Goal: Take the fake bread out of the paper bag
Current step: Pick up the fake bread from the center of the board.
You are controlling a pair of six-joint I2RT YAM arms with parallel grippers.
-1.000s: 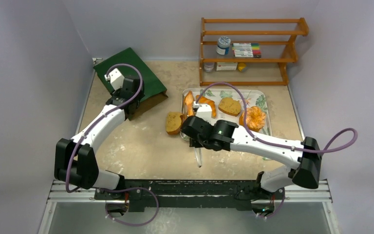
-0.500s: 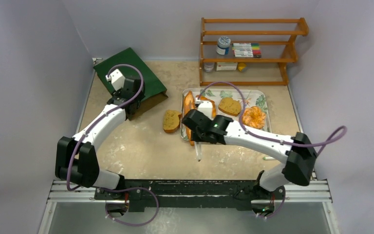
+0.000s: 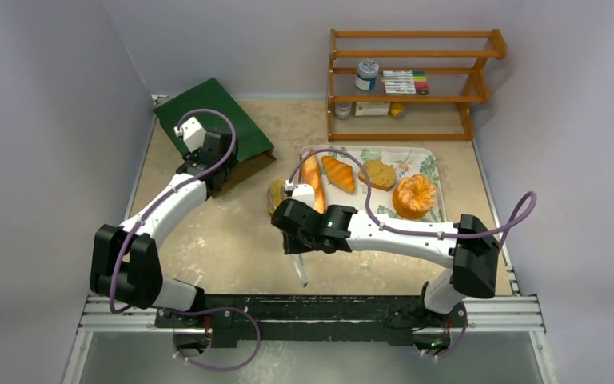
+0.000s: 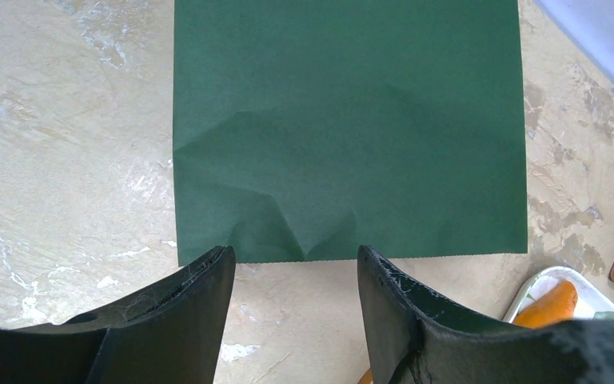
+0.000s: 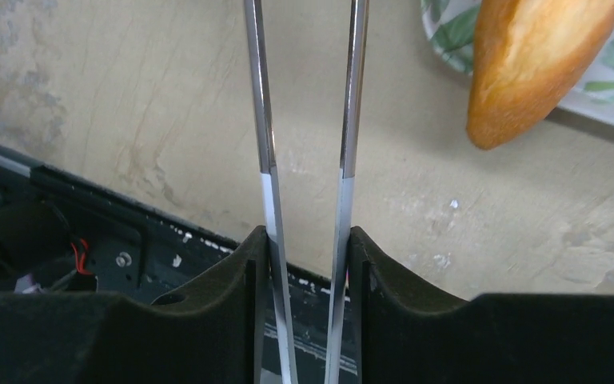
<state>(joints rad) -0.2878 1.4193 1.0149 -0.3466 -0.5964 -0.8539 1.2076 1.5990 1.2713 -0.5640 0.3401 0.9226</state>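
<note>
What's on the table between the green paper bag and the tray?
A tan bread slice lies between paper bag and tray, partly under the right arm; top view shows it.

walls: plain pale grey | tabletop: mottled beige | wooden rack: against back wall | light: even

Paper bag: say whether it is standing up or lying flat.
Lying flat. The left wrist view shows the paper bag spread flat on the table, lightly creased; overhead it also lies flat.

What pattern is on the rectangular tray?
Green leaves on white; the rectangular tray shows it best in the right wrist view.
</note>
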